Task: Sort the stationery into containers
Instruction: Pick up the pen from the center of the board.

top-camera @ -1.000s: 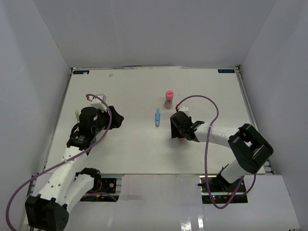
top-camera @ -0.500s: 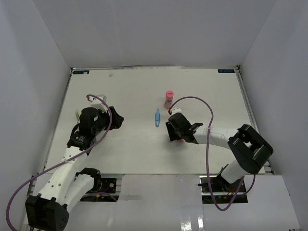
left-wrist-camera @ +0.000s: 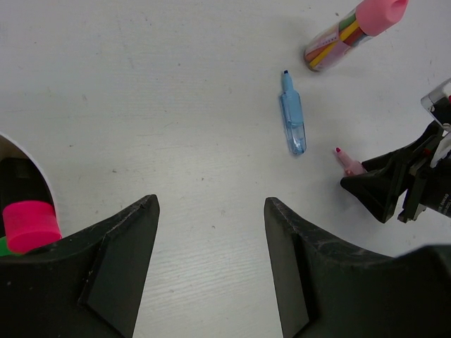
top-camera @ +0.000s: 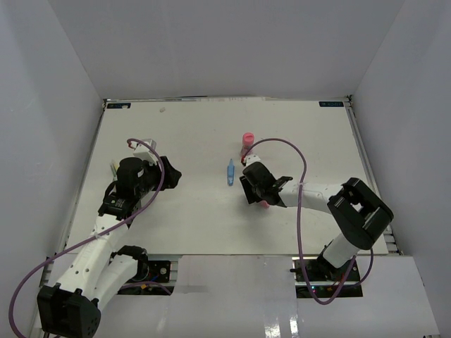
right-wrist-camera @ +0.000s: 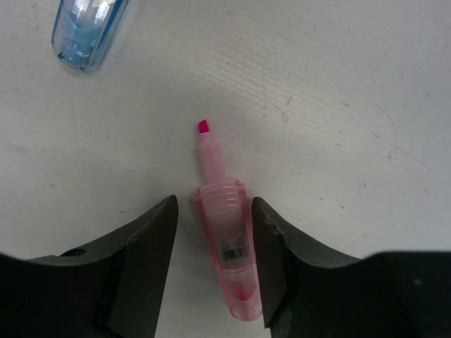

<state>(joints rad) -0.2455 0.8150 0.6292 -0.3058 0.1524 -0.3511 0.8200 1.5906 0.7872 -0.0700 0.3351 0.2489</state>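
Note:
An uncapped pink highlighter (right-wrist-camera: 229, 260) lies flat on the table between the fingers of my right gripper (right-wrist-camera: 213, 204), tip pointing away. The jaws are open and straddle it; the right finger is almost on it and the left stands a little off. It also shows in the top view (top-camera: 265, 204) beside the right gripper (top-camera: 252, 189). A blue pen (top-camera: 230, 171) lies just left, also in the right wrist view (right-wrist-camera: 84, 28). My left gripper (left-wrist-camera: 211, 211) is open and empty. The white bowl's rim (left-wrist-camera: 32, 158) shows at its left, with a pink cap (left-wrist-camera: 28, 224) inside.
A clear stubby cylinder with a pink cap (top-camera: 246, 144), holding coloured sticks, lies behind the right gripper; it also shows in the left wrist view (left-wrist-camera: 349, 32). White walls close the table on three sides. The left arm hides the bowl in the top view.
My right gripper has slid left and slightly forward, moving in low around the pink highlighter. The left arm has not moved.

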